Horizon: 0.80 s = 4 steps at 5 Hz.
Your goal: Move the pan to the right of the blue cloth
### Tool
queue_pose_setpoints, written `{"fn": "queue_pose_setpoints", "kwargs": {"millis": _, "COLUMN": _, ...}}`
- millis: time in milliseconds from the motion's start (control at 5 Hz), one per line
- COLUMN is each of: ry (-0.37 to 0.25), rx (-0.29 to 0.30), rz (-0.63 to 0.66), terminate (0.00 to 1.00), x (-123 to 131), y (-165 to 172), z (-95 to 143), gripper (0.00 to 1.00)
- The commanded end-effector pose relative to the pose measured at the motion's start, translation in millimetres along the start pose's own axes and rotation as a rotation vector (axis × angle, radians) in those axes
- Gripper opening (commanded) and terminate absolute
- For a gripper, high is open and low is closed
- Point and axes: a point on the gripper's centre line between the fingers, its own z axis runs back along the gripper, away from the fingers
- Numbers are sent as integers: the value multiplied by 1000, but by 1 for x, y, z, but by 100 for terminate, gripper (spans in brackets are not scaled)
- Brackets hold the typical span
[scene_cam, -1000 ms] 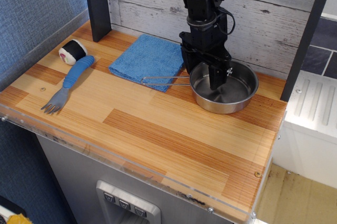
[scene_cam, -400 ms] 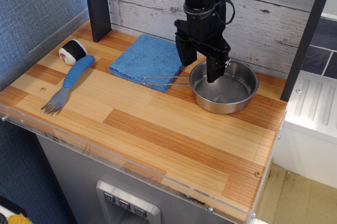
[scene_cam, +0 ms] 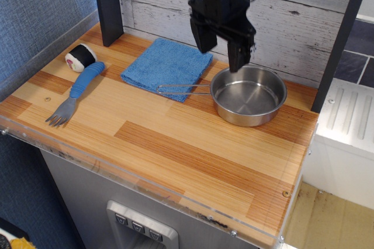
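On a wooden table [scene_cam: 175, 144] with striped planks, a shiny steel pan [scene_cam: 248, 95] sits toward the back right corner, just to the right of a square blue cloth [scene_cam: 167, 66]. Its thin wire handle [scene_cam: 182, 90] points left and lies over the cloth's near right corner. The pan looks empty.

Above the pan's back left rim hangs a black robot gripper [scene_cam: 220, 47], clear of the pan and touching nothing. Its two fingers point downward and are spread wide apart, with nothing held between them. One finger [scene_cam: 203, 34] is over the cloth's right edge; the other finger [scene_cam: 238, 53] is over the pan's rim.

Far to the left, a fork [scene_cam: 76, 92] with a thick blue handle lies on the table, prongs toward the front edge. Just behind its handle sits a small round object [scene_cam: 80, 57] with a black side and a white top marked with a red spot.

Behind the table stands a wall [scene_cam: 292, 21] of whitewashed boards, with a dark upright post [scene_cam: 107, 3] at the back left corner.
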Motion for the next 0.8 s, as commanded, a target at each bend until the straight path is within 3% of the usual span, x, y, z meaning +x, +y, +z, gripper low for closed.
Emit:
{"fn": "queue_pose_setpoints", "kwargs": {"millis": 0, "ry": -83, "rx": 42, "rz": 10, "terminate": 0, "x": -2, "y": -1, "z": 40, "gripper": 100}}
{"fn": "queue_pose_setpoints", "kwargs": {"millis": 400, "ry": -83, "rx": 42, "rz": 10, "terminate": 0, "x": -2, "y": -1, "z": 40, "gripper": 100}}
{"fn": "queue_pose_setpoints", "kwargs": {"millis": 600, "ry": -83, "rx": 42, "rz": 10, "terminate": 100, "x": -2, "y": -1, "z": 40, "gripper": 100}}
